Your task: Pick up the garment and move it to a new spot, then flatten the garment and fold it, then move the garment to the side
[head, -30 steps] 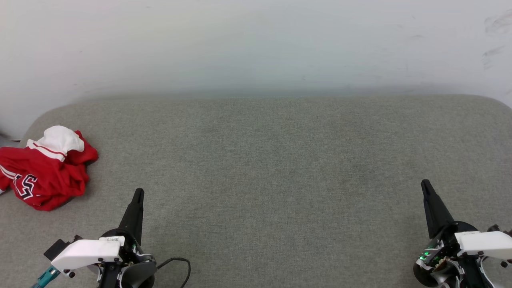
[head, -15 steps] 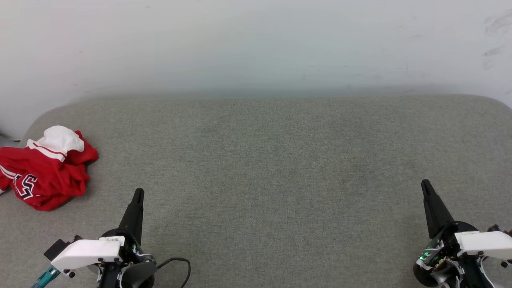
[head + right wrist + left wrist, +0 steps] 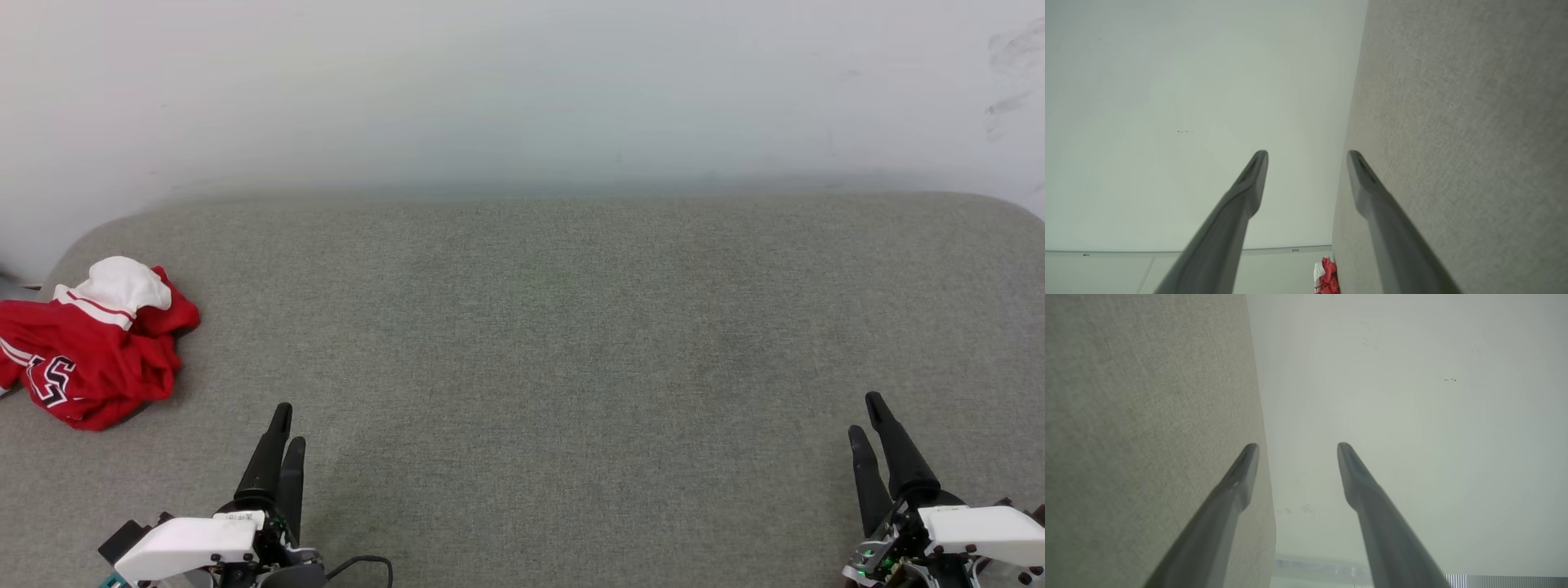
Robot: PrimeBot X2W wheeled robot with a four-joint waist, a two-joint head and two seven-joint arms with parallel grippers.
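Newly spread, tapered left fingers (image 3: 265, 457) and right fingers (image 3: 898, 445) hold nothing; crumpled garment (image 3: 98, 367) lies apart.

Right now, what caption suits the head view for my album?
Red jersey lies crumpled at the left edge of the grey surface; left pincer and right pincer open, empty.

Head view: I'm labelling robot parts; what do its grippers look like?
The left gripper and right gripper each have two long, tapering black jaws on a white wrist housing. A black cable loops beside the left; green lights glow on the right.
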